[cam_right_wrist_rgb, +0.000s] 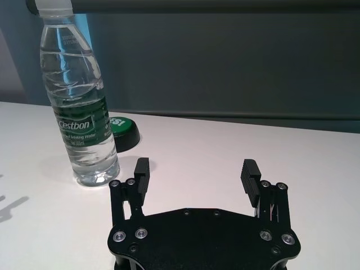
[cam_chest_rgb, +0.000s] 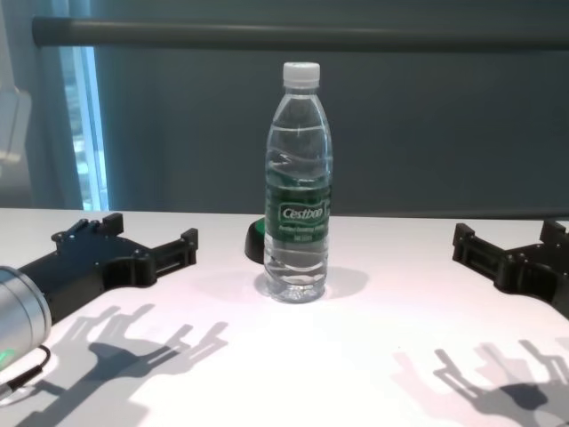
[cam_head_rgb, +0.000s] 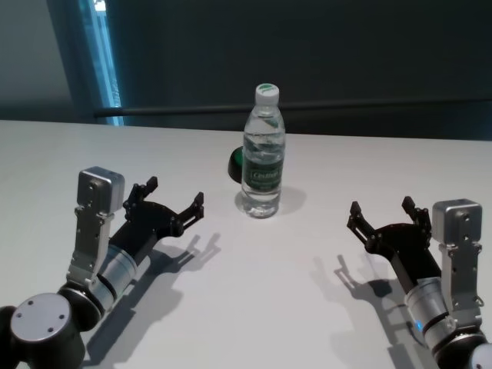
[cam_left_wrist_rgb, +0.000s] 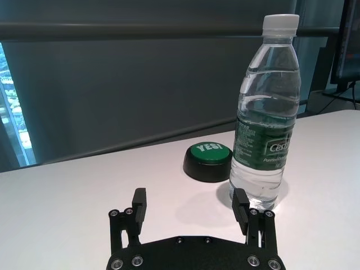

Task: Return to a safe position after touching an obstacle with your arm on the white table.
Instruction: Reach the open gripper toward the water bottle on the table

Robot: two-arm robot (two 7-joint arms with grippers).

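Observation:
The obstacle, a tall clear water bottle with a white cap and dark green label, stands upright on the white table near the middle; it also shows in the chest view, the left wrist view and the right wrist view. My left gripper is open and empty, just above the table to the bottle's left, apart from it. My right gripper is open and empty, to the bottle's right, farther off.
A low black round button with a green top sits right behind the bottle, toward its left. A dark rail and wall run behind the table's far edge. Bare tabletop lies between the two arms.

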